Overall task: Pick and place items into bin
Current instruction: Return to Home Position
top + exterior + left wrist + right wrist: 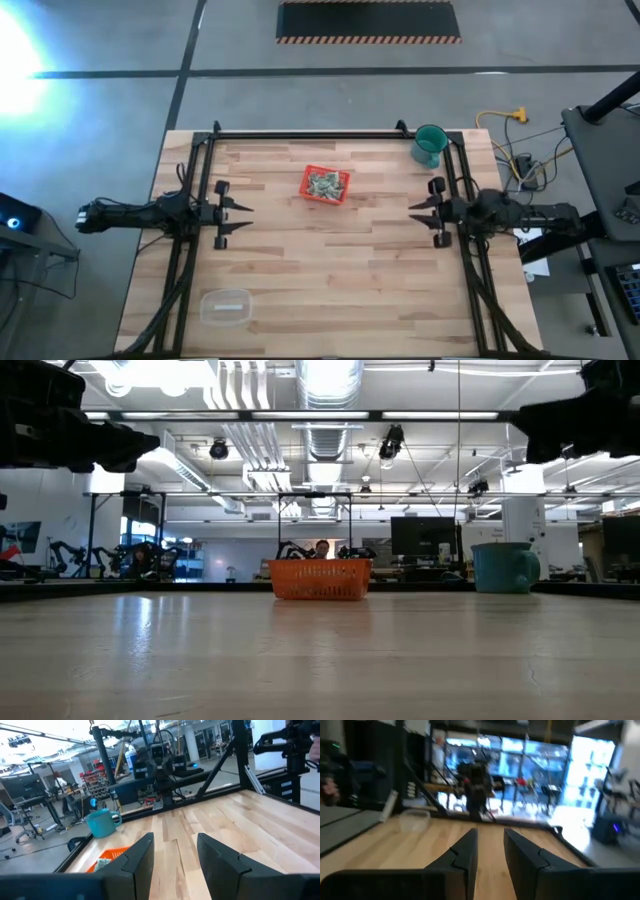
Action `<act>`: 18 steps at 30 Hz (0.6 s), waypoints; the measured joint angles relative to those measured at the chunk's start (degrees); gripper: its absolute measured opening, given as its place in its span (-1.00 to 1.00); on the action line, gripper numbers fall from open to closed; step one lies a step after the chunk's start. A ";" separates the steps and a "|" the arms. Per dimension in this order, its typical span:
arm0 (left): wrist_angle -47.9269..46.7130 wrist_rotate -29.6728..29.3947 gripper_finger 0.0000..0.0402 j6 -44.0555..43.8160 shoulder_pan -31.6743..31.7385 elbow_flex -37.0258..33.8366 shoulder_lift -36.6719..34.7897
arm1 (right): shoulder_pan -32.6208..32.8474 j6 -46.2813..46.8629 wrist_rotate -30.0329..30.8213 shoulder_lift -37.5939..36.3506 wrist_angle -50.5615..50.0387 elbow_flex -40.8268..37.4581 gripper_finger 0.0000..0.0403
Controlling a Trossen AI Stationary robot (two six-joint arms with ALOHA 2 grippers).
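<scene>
The small red tray (325,185) stands on its base on the wooden table, toward the far middle, with several pale-green and white crumpled pieces (326,182) lying inside it. It also shows in the low view (320,579) and at the edge of the left wrist view (107,858). My left gripper (244,218) is open and empty at the table's left side, above the wood. My right gripper (417,214) is mostly shut and empty at the table's right side. Both point toward the table's middle.
A teal cup (429,146) stands at the far right corner. A clear rounded plastic container (226,306) sits near the front left. Dark frame rails (330,136) run along the far, left and right sides. Bare wood lies between the grippers.
</scene>
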 joint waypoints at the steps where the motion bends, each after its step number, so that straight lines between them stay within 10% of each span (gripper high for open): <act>1: 0.00 0.01 -0.33 0.04 -0.02 -0.02 0.11 | 0.00 0.72 1.14 0.12 -1.04 0.00 -0.58; 18: -0.19 0.05 -0.33 0.10 -0.04 -0.06 0.25 | 0.00 5.31 3.55 0.86 -7.32 0.00 -0.64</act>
